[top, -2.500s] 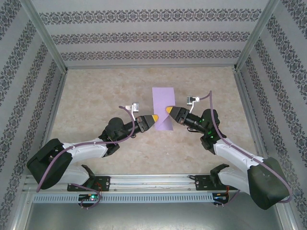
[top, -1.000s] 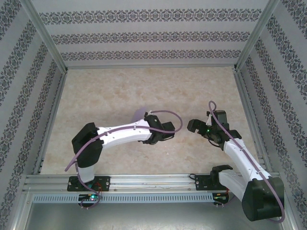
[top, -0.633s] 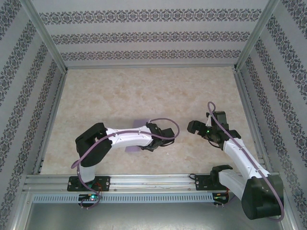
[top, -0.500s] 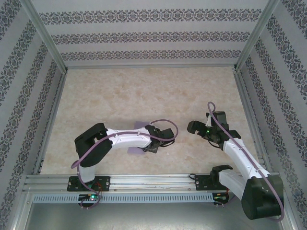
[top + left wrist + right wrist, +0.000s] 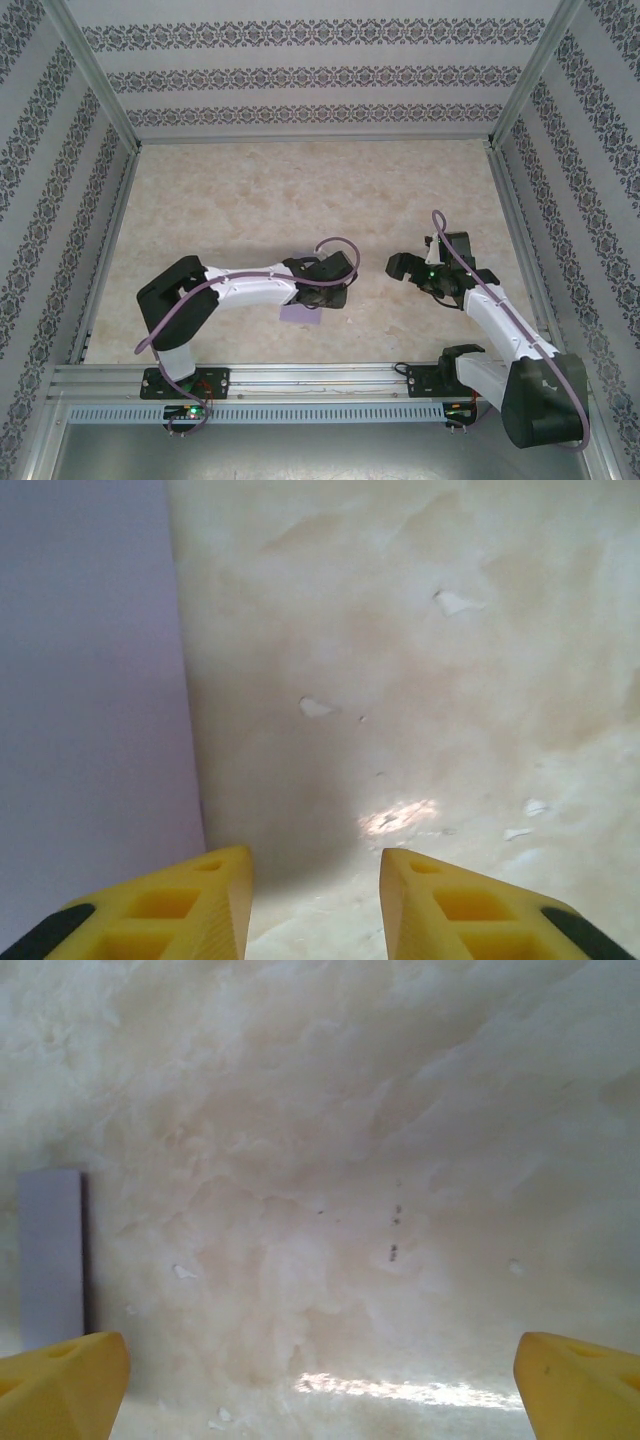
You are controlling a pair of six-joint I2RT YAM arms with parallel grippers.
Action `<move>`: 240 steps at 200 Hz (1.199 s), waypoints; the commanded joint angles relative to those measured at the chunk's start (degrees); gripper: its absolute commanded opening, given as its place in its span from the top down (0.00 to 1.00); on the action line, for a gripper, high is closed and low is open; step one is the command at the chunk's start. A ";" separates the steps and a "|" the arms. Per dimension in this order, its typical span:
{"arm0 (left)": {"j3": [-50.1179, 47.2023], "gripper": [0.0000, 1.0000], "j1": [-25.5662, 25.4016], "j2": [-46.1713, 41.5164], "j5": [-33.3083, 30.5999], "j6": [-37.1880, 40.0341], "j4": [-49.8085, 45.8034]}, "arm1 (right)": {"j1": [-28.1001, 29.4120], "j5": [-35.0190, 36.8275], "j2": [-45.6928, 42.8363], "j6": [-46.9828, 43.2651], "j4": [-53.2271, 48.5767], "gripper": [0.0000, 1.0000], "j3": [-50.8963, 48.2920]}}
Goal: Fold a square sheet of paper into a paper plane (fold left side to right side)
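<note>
Top external: the left gripper [image 5: 328, 292] reaches in over the middle of the table [image 5: 250, 190]. The lavender paper [image 5: 300, 313] shows as a small patch at about 7 o'clock from it, partly under the wrist. The right gripper [image 5: 398, 265] hangs at 3 o'clock, well apart from the paper. From here I cannot tell how the left jaws stand.

Left wrist: this settles it. The left gripper [image 5: 315, 905] has its yellow fingers parted with bare table between them, holding nothing. The paper [image 5: 90, 700] lies flat from 9 to 11 o'clock, its straight edge running down to the left finger (touching or just above, I cannot tell).

Right wrist: the right gripper [image 5: 320, 1385] is spread wide and empty. The paper [image 5: 50, 1260] is a narrow strip at 9 o'clock, and its outline is plainer here than from above.

To fold left over right well, I judge the left fingers should come in low at the paper's left edge and pinch lightly. They should then carry it across squarely while the right gripper pins the far side before creasing.
</note>
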 commanded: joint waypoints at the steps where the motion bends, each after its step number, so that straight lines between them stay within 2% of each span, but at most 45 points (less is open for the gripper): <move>1: -3.23 0.60 2.52 -6.60 1.83 1.19 7.84 | -0.42 -8.54 0.76 0.82 2.23 0.05 0.00; 34: -10.45 0.55 6.66 -17.26 -1.53 4.31 11.65 | 0.42 -17.12 2.45 7.19 8.77 0.21 -1.52; 52: -15.23 0.51 9.37 -23.27 -2.27 4.99 14.59 | 3.41 -19.80 4.53 12.05 14.70 0.31 -2.65; 86: -22.84 0.45 13.39 -33.33 -3.98 5.48 16.56 | 14.25 -17.83 11.21 17.11 21.03 0.52 -0.60; 106: -26.10 0.42 14.44 -38.42 -5.58 5.51 15.87 | 20.17 -15.37 15.68 20.41 25.90 0.67 0.82; 155: -31.77 0.39 16.12 -47.09 -7.38 3.75 13.19 | 27.53 -13.05 25.32 23.06 30.80 0.96 4.74; 177: -33.07 0.38 16.67 -48.70 -7.07 3.06 12.70 | 29.60 -12.93 29.09 24.44 33.73 1.00 5.80; 240: -33.58 0.38 17.33 -48.28 -5.14 2.92 12.14 | 31.56 -13.17 37.00 24.54 36.40 1.00 8.50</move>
